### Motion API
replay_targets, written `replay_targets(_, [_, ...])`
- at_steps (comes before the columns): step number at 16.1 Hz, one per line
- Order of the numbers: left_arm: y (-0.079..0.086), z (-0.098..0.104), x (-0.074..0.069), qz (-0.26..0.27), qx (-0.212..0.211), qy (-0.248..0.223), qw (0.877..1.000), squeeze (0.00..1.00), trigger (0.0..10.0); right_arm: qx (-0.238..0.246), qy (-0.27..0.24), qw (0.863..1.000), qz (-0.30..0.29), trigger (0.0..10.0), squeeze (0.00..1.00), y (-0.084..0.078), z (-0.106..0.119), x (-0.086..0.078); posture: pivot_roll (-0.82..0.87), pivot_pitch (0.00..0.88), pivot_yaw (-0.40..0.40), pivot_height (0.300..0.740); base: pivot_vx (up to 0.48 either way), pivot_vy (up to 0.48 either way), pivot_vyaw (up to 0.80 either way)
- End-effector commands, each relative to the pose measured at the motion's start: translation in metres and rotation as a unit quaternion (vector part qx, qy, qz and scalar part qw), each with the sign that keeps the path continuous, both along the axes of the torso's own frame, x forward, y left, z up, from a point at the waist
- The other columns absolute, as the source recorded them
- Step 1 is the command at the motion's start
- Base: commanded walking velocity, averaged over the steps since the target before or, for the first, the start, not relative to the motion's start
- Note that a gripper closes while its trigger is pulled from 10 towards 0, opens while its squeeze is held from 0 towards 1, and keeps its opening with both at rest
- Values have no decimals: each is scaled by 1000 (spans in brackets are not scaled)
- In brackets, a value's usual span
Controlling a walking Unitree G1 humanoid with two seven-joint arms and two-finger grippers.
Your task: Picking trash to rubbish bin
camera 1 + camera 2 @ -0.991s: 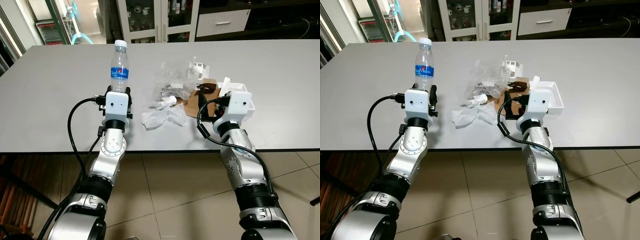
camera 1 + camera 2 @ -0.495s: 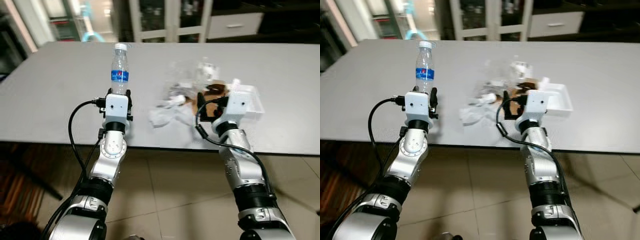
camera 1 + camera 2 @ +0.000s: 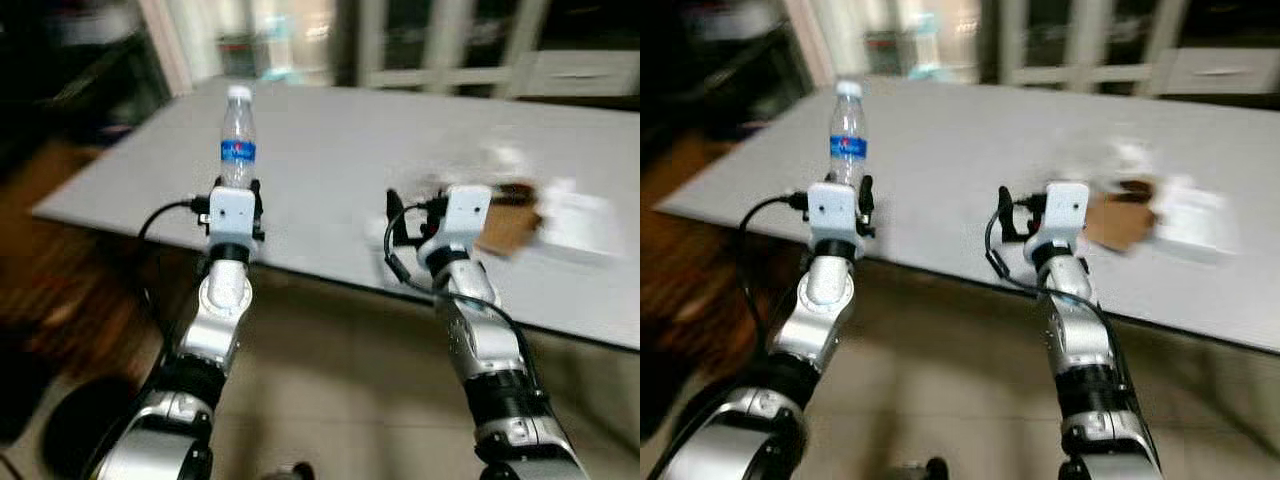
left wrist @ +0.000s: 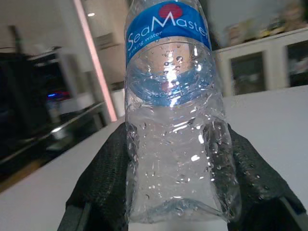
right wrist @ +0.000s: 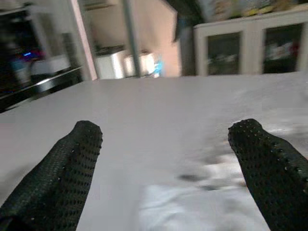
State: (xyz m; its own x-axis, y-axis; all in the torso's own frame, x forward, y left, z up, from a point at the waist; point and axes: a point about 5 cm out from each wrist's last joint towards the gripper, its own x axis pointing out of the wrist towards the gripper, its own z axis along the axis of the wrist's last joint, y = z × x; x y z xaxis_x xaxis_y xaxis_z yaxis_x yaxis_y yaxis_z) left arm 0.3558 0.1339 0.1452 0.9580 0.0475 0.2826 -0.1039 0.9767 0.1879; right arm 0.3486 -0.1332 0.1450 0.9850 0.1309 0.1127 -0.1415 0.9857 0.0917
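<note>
Head views were heavily motion-blurred. Left pincer [image 3: 236,190] was seen raised over the near edge of the grey table [image 3: 330,140], clamped on an upright clear water bottle [image 3: 237,138] with a blue label; both black fingers [image 4: 103,178] were pressed against the bottle's sides in the left wrist view. Right pincer [image 3: 400,215] was held just above the table, fingers [image 5: 72,163] spread wide apart, nothing gripped. Just right of it, a brown cardboard piece [image 3: 505,225] and a white tray [image 3: 580,225] were made out on the table, blurred.
</note>
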Motion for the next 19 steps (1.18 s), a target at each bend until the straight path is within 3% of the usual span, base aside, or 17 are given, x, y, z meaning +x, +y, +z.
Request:
replay_targets(1, [1,5,1,0,-1,-6,1000,0,10000,1,2,1000,1,10000,0,1,0,0,-75,3,74,740,0,0,800])
replay_targets(19, [2,5,1,8,-5,-3,1000,0,10000,-2,10,1000,18,10000,0,5,-2,0,-62,36,65,740,0,0,800])
